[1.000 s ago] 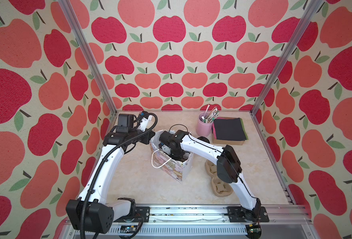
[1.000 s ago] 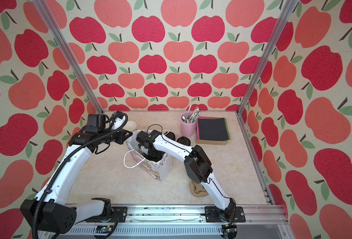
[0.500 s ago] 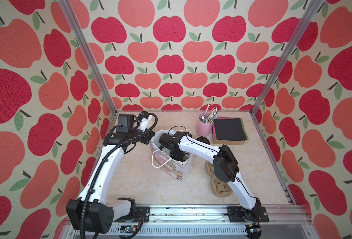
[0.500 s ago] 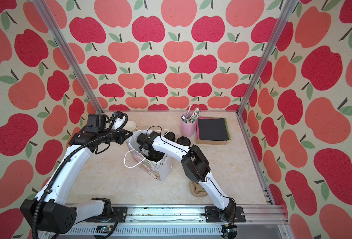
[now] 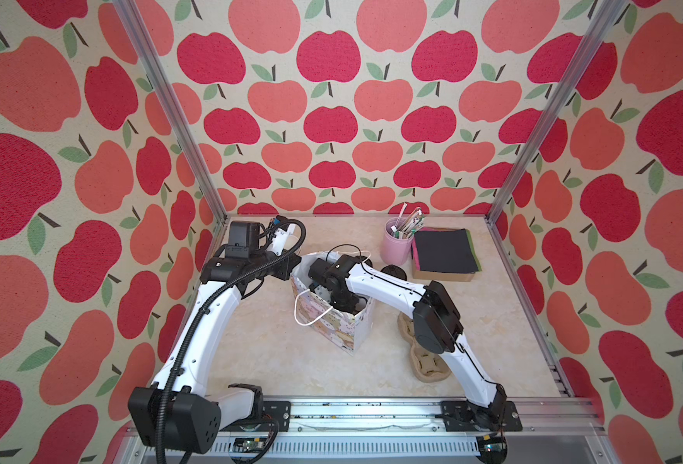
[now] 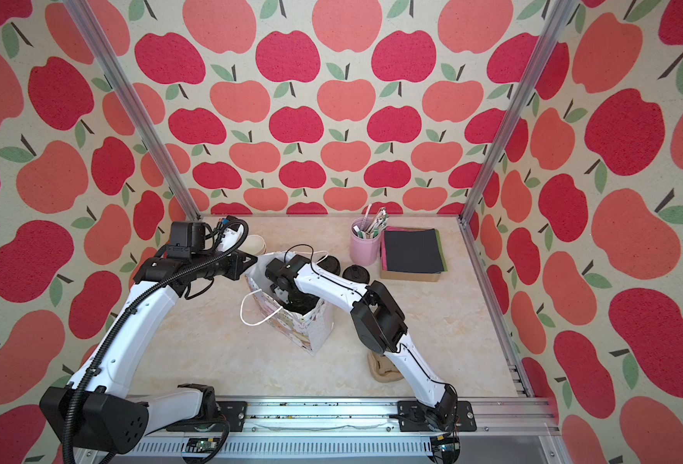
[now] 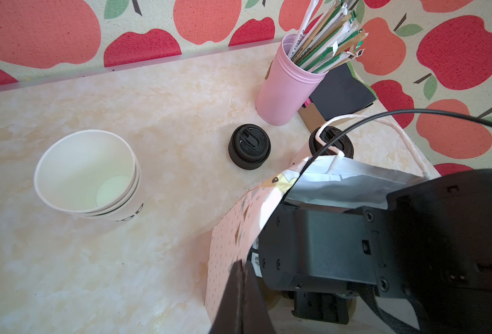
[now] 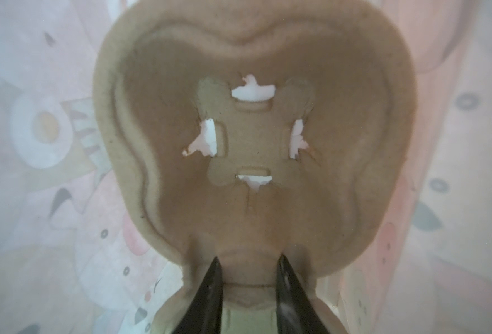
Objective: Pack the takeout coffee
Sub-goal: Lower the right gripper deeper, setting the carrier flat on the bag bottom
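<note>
Right gripper [image 8: 249,260] clamped the neck of 1 pulp carrier [image 8: 253,138] inside 1 gift bag [image 5: 334,331]. Left gripper [image 7: 240,267], closed, pinched the bag's rim. Past that gripper, outside the bag: 3 nested white cups [image 7: 65,167], outermost lettered; 2 black lids [image 7: 249,146]; 1 pink cup [image 7: 282,95].

Walls [image 5: 332,120] cream, printed with red and coral apples; bench [image 5: 275,361] cream marbled; gift bag [image 5: 332,329] pink with pastel cartoon prints; cup carrier [image 8: 253,217] tan; lids [image 7: 249,146] black; straw cup [image 7: 282,95] pink; stacked paper cups [image 7: 85,173] white, black lettering.
</note>
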Action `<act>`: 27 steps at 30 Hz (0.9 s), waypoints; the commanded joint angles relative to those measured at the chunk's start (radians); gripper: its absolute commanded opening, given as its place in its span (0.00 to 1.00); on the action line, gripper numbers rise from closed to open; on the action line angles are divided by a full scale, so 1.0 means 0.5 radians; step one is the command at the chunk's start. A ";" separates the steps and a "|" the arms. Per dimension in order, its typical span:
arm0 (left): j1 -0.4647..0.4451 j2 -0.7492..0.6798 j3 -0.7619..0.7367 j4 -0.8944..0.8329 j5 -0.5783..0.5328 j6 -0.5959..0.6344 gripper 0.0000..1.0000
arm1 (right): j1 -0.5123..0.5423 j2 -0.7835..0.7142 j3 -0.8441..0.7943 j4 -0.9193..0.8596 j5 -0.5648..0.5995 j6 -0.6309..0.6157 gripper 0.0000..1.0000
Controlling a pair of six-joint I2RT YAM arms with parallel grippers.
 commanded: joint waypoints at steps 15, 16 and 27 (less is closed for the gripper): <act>-0.073 0.031 0.052 -0.126 -0.196 0.103 0.00 | -0.004 -0.049 0.147 -0.167 -0.018 -0.024 0.43; -0.087 0.035 0.062 -0.139 -0.218 0.113 0.00 | -0.002 -0.064 0.158 -0.173 -0.021 -0.024 0.44; -0.179 0.035 0.107 -0.179 -0.340 0.141 0.00 | 0.008 -0.171 0.297 -0.239 0.048 -0.039 0.51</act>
